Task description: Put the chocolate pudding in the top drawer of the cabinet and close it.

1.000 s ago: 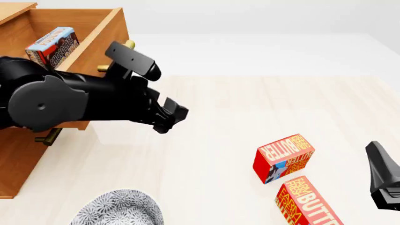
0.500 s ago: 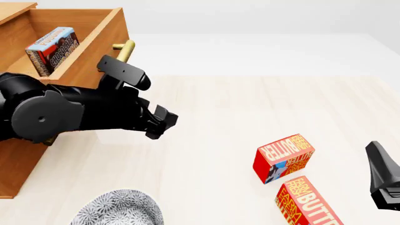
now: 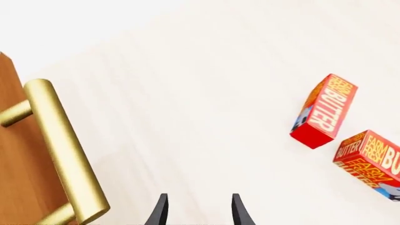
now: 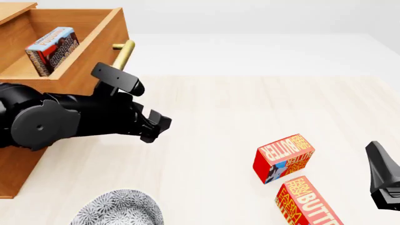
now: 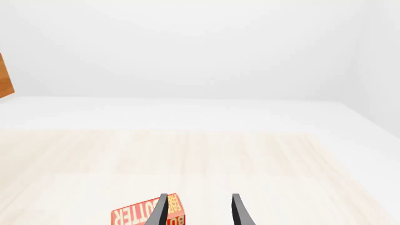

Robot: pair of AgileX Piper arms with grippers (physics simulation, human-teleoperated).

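Note:
The cabinet [image 4: 16, 164] stands at the left with its top drawer [image 4: 93, 51] pulled open. The chocolate pudding [image 4: 53, 48] lies inside that drawer, near its front panel. The drawer's brass handle [image 4: 123, 54] [image 3: 62, 150] is free. My left gripper [image 4: 156, 127] [image 3: 200, 213] hovers low over the table, in front of and below the drawer, open and holding nothing, apart from the handle. My right gripper [image 4: 382, 180] [image 5: 200, 213] rests at the right edge, open and empty.
Two red-and-yellow butter boxes [image 4: 283, 158] [image 4: 306, 202] lie at the front right, also seen as butter boxes [image 3: 325, 110] [image 3: 372, 159] from the left wrist. A patterned plate [image 4: 119, 208] sits at the front edge. The left arm covers the lower drawer front.
My left arm has pulled back to the left and down, uncovering the top drawer's handle. The drawer, the pudding and the right arm have not moved.

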